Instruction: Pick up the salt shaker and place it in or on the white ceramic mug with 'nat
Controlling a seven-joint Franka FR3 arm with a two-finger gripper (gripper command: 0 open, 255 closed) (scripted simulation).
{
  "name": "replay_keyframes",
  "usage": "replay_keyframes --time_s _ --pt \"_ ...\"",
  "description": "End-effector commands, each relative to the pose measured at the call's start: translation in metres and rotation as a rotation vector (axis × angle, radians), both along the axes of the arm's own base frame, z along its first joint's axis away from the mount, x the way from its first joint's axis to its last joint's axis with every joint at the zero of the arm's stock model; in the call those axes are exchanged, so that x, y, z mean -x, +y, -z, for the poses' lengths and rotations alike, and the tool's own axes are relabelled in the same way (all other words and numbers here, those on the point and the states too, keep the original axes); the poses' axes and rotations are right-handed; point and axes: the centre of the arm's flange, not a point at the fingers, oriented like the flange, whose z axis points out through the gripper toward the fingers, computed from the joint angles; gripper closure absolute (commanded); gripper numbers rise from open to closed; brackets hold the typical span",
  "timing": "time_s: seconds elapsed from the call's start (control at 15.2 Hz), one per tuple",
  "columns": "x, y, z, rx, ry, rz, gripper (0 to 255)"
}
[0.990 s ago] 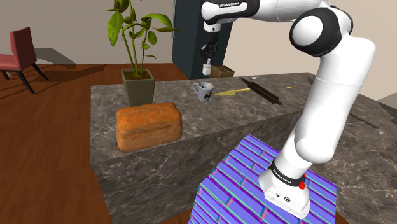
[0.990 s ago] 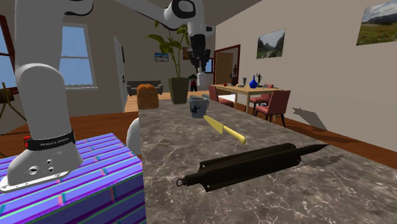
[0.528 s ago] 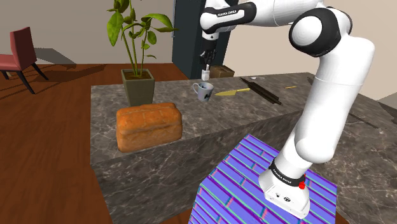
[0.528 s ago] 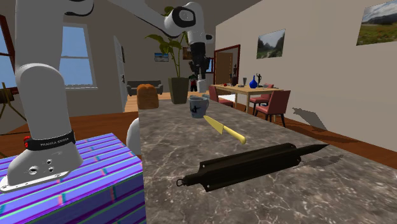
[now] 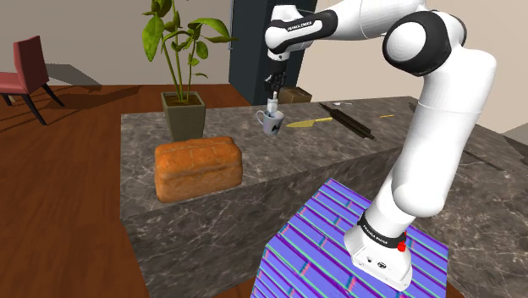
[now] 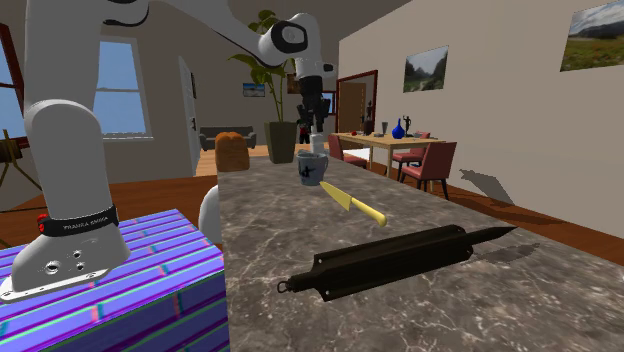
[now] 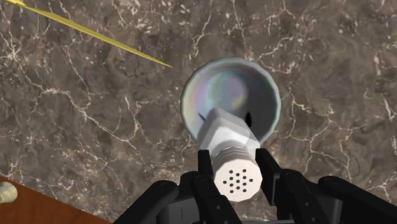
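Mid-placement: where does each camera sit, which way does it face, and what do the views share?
Shoulder view: beside and behind the stand, looking down across the counter; shows the whole arm extended to the mug.
Second exterior view: low at the counter's end by the stand, looking along it past the dark pointed object and knife; shows the arm's base and the gripper.
Wrist view: straight down into the mug; shows both fingers clasping the salt shaker.
Shared: all three show salt shaker and mug.
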Motion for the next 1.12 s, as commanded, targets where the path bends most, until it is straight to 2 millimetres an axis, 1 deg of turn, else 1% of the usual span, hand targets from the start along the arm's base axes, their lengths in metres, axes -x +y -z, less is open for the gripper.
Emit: replay_keyframes --time_s 0.0,0.13,0.2,0.53,0.73,0.79,1.06 --pt "0.0 0.0 0.0 0.0 0.0 0.0 255" --pt "0.0 0.0 0.0 0.0 0.0 0.0 255" --pt "0.0 0.0 0.0 0.0 0.0 0.0 0" --pt "0.0 0.0 0.0 0.0 0.0 0.0 0" --pt "0.001 0.005 -0.039 0.0 0.0 0.0 0" --pt "0.001 0.007 -0.049 0.0 0.0 0.0 0" --pt "0.001 0.007 -0.049 0.0 0.0 0.0 0"
